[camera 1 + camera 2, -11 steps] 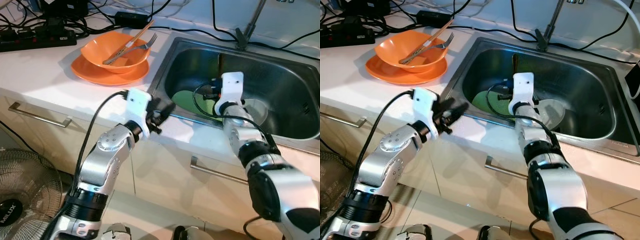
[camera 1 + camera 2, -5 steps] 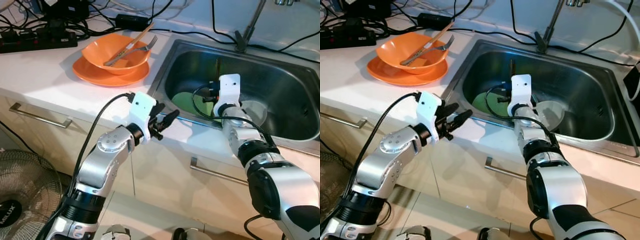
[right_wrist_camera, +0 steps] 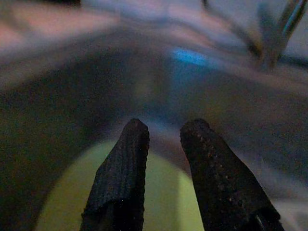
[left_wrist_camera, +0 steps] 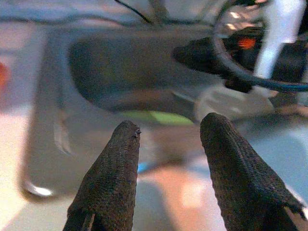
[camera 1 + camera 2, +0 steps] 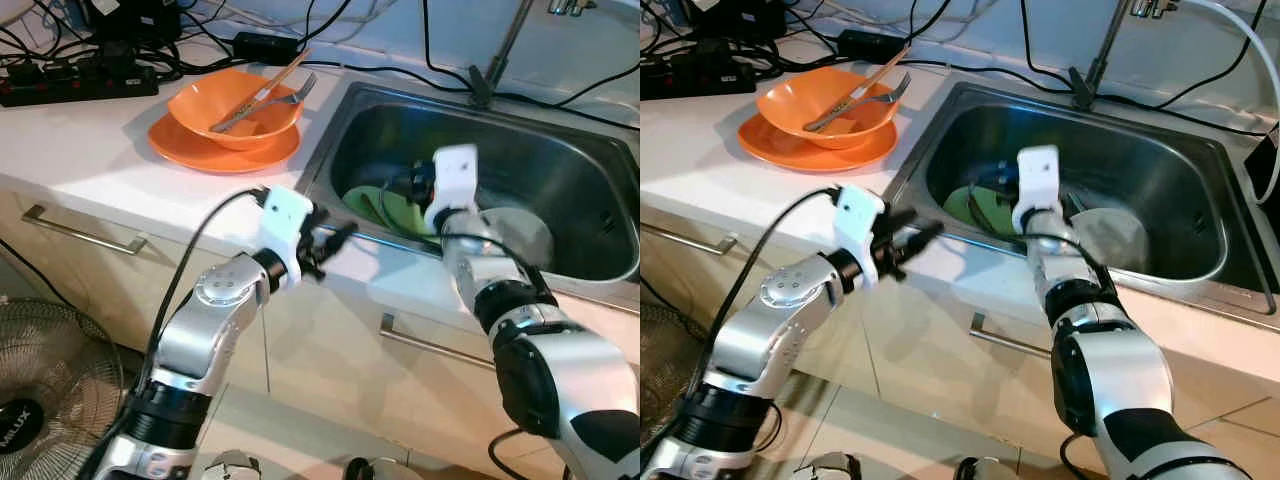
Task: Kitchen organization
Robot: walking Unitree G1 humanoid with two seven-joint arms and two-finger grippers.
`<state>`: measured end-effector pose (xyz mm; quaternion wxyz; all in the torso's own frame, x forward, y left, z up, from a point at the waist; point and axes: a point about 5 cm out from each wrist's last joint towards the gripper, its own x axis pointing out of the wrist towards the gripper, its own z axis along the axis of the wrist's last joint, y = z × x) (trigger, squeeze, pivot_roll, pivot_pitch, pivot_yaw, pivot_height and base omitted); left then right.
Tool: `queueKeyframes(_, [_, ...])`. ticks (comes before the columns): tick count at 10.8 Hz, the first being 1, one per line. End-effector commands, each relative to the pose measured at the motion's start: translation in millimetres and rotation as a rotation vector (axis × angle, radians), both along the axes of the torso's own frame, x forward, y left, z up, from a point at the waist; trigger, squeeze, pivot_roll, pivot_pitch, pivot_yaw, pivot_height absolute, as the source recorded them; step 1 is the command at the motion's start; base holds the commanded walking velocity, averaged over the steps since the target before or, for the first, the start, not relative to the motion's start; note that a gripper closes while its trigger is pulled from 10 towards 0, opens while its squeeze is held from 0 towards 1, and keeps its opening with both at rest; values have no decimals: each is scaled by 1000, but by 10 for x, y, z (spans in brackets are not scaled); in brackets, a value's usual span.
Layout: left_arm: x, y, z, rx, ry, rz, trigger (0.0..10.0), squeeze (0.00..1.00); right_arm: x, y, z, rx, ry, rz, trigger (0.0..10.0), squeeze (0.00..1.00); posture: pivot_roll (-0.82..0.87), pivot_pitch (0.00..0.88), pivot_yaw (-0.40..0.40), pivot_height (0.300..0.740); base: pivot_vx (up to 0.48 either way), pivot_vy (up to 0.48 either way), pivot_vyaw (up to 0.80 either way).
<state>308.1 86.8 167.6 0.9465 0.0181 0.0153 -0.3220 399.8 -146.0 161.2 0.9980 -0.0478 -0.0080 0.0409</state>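
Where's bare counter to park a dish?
Bare white counter runs along the front edge, between the orange plate and the sink's left rim. Behind the bowl, power strip and cables crowd it. Only the right gripper occupies the sink area.

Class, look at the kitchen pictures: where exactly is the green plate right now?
The green plate lies on the bottom of the sink, toward its left side, beside a clear dish, with the right gripper just above it.
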Motion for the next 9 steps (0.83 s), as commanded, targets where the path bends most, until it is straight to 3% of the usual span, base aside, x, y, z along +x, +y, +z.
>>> queueKeyframes(1, [54,17,69,5,-56,55,10000,0,46,-18,260,41,-123,1,10000,0,138,76,-78,740,0,0,0])
queueKeyframes(3, [146,96,175,-11,-145,170,10000,0,-55,52,435,98,-320,55,10000,0,117,88,-74,740,0,0,0])
queueKeyframes(4, [197,133,245,-9,-201,222,10000,0,-164,91,398,159,-365,60,10000,0,108,91,-69,740,0,0,0])
queueKeyframes(6, [391,184,404,-51,-274,302,10000,0,-412,293,46,220,-312,97,10000,0,98,91,-60,740,0,0,0])
queueKeyframes(9, [611,326,531,-61,-299,372,10000,0,-585,526,-99,265,-259,154,10000,0,99,90,-54,740,0,0,0])
